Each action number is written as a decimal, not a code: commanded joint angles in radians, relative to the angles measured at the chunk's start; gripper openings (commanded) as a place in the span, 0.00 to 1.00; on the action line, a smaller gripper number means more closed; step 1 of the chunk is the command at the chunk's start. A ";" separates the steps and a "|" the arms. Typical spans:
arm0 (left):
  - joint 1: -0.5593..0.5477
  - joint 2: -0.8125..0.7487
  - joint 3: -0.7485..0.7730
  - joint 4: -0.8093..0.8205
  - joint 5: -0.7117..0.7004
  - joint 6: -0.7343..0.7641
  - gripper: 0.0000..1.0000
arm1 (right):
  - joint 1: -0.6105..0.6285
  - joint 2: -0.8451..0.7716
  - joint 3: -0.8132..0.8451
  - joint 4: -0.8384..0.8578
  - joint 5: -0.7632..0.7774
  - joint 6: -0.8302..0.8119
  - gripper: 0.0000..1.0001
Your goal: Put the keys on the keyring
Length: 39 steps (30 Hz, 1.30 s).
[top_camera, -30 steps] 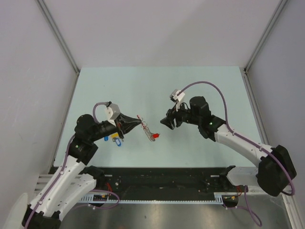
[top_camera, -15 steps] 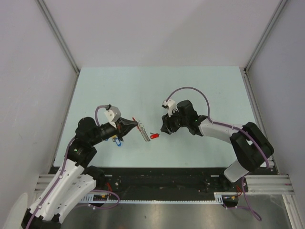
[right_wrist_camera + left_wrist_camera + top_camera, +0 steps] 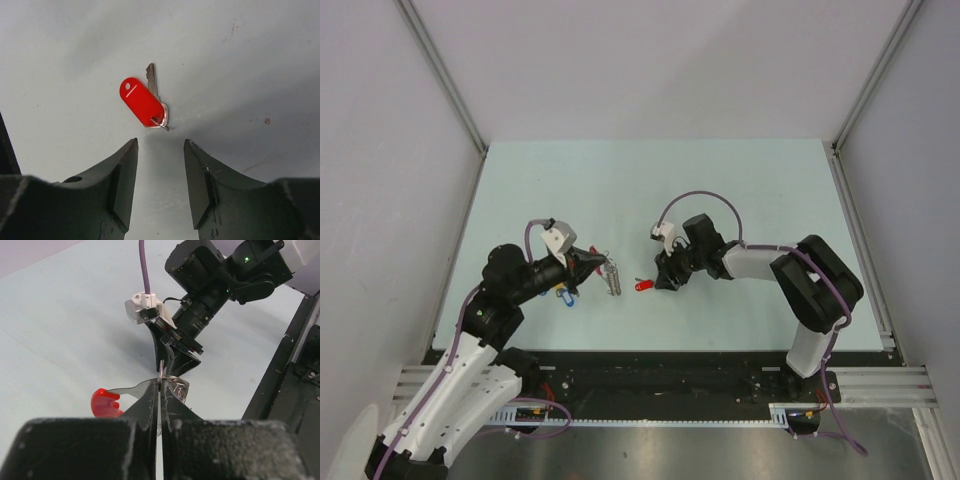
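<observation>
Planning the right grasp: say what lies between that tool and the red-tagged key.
Right wrist view: only bare pale table separates the open right tool from the silvery key with red oval plastic tag.

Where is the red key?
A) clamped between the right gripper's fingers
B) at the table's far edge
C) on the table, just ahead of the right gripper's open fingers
C: the right wrist view shows the red key lying flat on the table, beyond the open right gripper.

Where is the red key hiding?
Find the pale green table; look at its middle front. The red key lies alone there, just off the open right hand. Its red tag sets it apart: the blue and yellow keys lie beside the left arm.
</observation>
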 commanded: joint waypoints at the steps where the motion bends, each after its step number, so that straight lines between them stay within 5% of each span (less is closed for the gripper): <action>1: 0.007 -0.012 0.040 0.017 -0.010 0.021 0.00 | 0.000 0.048 0.079 0.021 -0.066 -0.103 0.46; 15: 0.007 -0.015 0.037 0.017 -0.015 0.022 0.00 | 0.007 0.101 0.140 -0.174 -0.122 -0.204 0.40; 39: 0.007 -0.002 0.039 0.014 -0.001 0.022 0.00 | 0.039 0.112 0.123 -0.213 -0.033 -0.245 0.31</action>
